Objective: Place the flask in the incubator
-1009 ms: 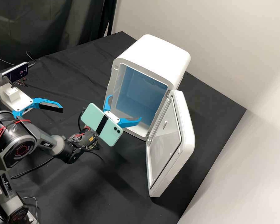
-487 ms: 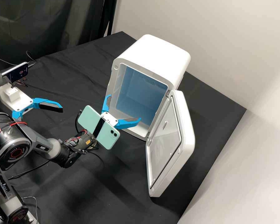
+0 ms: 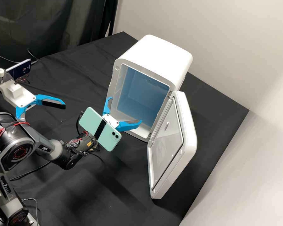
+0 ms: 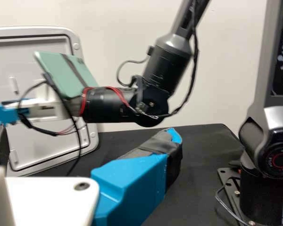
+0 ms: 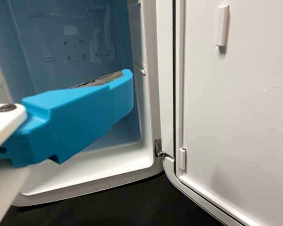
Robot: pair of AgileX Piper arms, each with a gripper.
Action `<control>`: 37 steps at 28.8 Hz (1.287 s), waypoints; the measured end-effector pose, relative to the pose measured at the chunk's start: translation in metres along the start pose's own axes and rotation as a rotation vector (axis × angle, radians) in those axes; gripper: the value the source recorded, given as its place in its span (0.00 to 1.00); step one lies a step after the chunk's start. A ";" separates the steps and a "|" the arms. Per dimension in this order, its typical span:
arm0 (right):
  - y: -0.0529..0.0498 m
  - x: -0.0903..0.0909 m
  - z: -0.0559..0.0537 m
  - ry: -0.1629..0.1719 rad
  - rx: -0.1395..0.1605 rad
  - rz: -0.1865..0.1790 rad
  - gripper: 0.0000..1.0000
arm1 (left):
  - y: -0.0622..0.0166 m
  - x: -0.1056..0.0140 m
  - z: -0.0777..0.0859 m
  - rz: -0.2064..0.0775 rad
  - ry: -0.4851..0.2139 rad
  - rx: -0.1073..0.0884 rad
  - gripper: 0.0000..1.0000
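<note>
The incubator point(image 3: 157, 56) stands on the tabletop point(image 3: 85, 56) with its door point(image 3: 173, 147) swung wide open. The right pincer point(image 3: 125, 110) sits at the opening, spread and holding nothing. The left pincer point(image 3: 41, 110) is well apart from it, spread and holding nothing too. I cannot tell where the flask is. I think 1 pincer must grab it first, keep it upright, then go in through the middle, away from the rim and door.

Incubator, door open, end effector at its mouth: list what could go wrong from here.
1. The right end effector is open close in front of the incubator's front frame. Pushing forward could jam a finger against the rim or shove the box.
2. A sideways swing could knock the open door.
</note>
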 end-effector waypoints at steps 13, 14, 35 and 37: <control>-0.002 0.000 -0.002 0.006 0.000 -0.007 1.00 | -0.0048 -0.010 -0.036 -0.054 0.138 0.009 1.00; -0.002 0.000 -0.002 0.007 0.000 -0.008 1.00 | -0.0064 -0.010 -0.040 -0.060 0.153 0.008 1.00; -0.009 0.001 -0.002 0.011 -0.005 -0.036 1.00 | -0.0060 -0.062 -0.081 -0.082 0.215 0.080 1.00; -0.010 0.002 -0.001 0.007 -0.004 -0.040 1.00 | -0.0053 -0.065 -0.082 -0.078 0.220 0.072 1.00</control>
